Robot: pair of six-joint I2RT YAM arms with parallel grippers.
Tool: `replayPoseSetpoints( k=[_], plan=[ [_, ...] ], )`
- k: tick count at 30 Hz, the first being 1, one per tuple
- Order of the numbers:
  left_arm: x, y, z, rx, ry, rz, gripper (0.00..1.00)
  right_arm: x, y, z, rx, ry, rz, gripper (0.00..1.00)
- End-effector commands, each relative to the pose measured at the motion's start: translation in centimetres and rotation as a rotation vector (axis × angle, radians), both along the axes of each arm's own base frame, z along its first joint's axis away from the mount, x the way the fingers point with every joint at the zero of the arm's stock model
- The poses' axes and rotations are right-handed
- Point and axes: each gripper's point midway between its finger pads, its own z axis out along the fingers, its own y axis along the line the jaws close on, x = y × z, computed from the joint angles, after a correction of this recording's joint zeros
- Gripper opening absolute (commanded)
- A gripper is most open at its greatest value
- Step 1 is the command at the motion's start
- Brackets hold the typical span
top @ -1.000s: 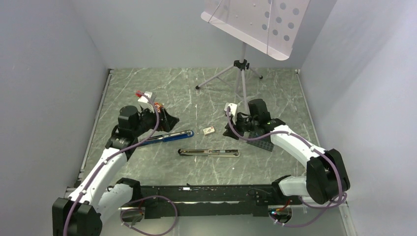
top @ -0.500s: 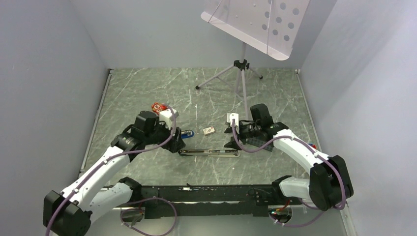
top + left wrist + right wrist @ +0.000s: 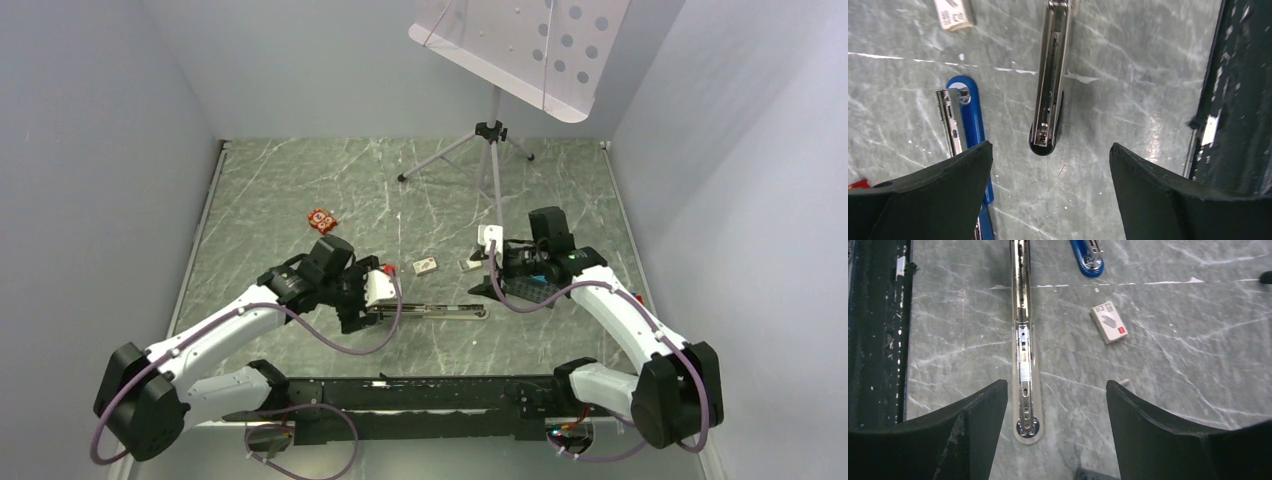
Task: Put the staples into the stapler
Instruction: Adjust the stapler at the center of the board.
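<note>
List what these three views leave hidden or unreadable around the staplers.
- Blue stapler: top view, mostly under the left arm; right wrist view, cut by top edge.
- Loose staples: too small to find in any view.
- Small boxes: print too small to read.

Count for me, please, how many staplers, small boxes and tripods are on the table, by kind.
Staplers: 2 (silver stapler, opened flat; blue stapler)
Small boxes: 2
Tripod: 1
Total: 5

Open stapler [image 3: 1050, 75] cropped, blue stapler [image 3: 974, 125] half hidden, box [image 3: 953, 12] cropped
</note>
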Motion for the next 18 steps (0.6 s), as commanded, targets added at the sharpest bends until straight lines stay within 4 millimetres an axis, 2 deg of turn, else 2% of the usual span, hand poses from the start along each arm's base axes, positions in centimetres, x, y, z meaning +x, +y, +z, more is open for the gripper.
replayPoseSetpoints(
  k=[1, 11, 18],
  plan=[
    [0.8, -0.8, -1.9, 0.055, -0.107, -0.183, 0.9, -0.1, -0.6, 1.7, 0.05, -0.056, 0.002, 0.76],
    [1.8, -1.8, -5.5, 0.097, -0.021, -0.171, 0.87, -0.3, -1.9, 1.4, 0.061, -0.048, -0.061, 0.76],
    [2.3, -2.3, -7.0, 0.139, 0.025, -0.157, 0.78, -0.2, -3.9, 0.7, 0.041, -0.011, -0.111, 0.75]
  ],
)
